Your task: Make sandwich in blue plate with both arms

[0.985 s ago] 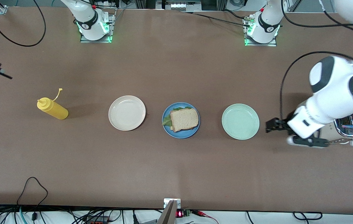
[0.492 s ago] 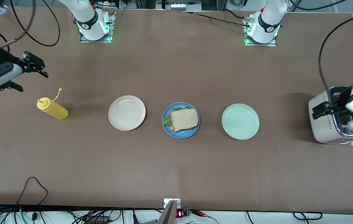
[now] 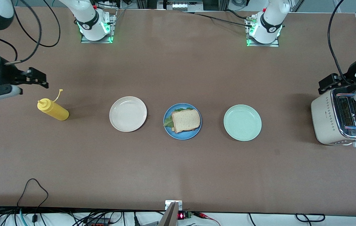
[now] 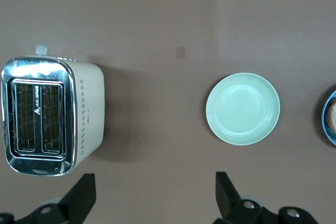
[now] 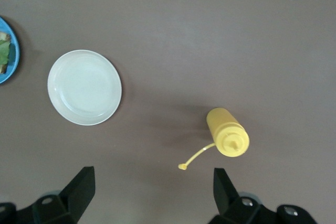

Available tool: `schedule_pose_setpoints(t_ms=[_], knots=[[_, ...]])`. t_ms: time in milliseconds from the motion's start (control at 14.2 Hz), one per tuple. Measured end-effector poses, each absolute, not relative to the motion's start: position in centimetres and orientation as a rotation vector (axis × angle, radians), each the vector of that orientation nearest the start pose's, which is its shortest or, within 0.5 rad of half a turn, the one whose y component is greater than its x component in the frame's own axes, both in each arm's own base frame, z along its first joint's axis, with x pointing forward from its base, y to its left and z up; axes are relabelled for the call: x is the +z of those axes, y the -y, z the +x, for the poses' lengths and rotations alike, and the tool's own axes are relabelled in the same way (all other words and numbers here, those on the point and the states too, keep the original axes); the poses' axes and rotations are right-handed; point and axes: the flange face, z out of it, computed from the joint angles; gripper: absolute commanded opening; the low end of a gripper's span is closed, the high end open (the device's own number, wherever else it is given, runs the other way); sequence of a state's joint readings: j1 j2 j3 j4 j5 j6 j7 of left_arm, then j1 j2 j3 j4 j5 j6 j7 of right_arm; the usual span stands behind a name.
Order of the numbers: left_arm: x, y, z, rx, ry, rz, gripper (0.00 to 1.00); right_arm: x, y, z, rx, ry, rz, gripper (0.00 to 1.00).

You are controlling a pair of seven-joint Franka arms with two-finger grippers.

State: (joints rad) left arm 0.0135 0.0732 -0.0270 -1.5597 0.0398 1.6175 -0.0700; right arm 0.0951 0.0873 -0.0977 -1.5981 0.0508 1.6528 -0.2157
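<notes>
The sandwich [image 3: 186, 120], a toasted bread slice on top with green lettuce showing under it, lies in the blue plate [image 3: 182, 136] at the middle of the table. An edge of the blue plate shows in the left wrist view [image 4: 331, 125] and in the right wrist view [image 5: 12, 52]. My left gripper [image 3: 330, 83] is open and empty, up in the air beside the toaster, at the left arm's end; its jaws stand wide apart in its wrist view [image 4: 155, 195]. My right gripper [image 3: 40, 78] is open and empty, up over the table by the mustard bottle [image 5: 153, 188].
A cream-white plate [image 3: 128, 113] and a pale mint-green plate [image 3: 242, 122] flank the blue plate, both bare. A yellow mustard bottle [image 3: 53, 110] stands at the right arm's end. A cream and chrome toaster [image 3: 341, 116] stands at the left arm's end.
My left gripper has drawn back from beside the mint-green plate to the toaster's end. My right gripper has come in from the table's edge toward the mustard bottle. The sandwich has not moved.
</notes>
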Motion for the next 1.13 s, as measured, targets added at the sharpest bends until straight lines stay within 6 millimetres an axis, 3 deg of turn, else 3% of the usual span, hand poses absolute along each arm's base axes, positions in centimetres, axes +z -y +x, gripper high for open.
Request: schedule_pose_setpoints(t_ms=[281,563,774,1125], knots=[[58.4,0.2,56.1,-0.022,0.088,-3.103,1.00,58.1,1.8,57.8,0.031,0.254,-3.086,1.00],[58.7,0.1,55.0,-0.017,0.090,-3.102,1.00,58.1,5.9,57.4,0.051,0.152,-3.144,1.00],[58.8,0.1,54.8,-0.018,0.091,-3.102,1.00,58.1,5.6,57.4,0.053,0.059,-3.157,1.00],[58.7,0.1,54.8,-0.015,0.091,-3.102,1.00,58.1,5.3,57.4,0.059,0.046,-3.157,1.00]])
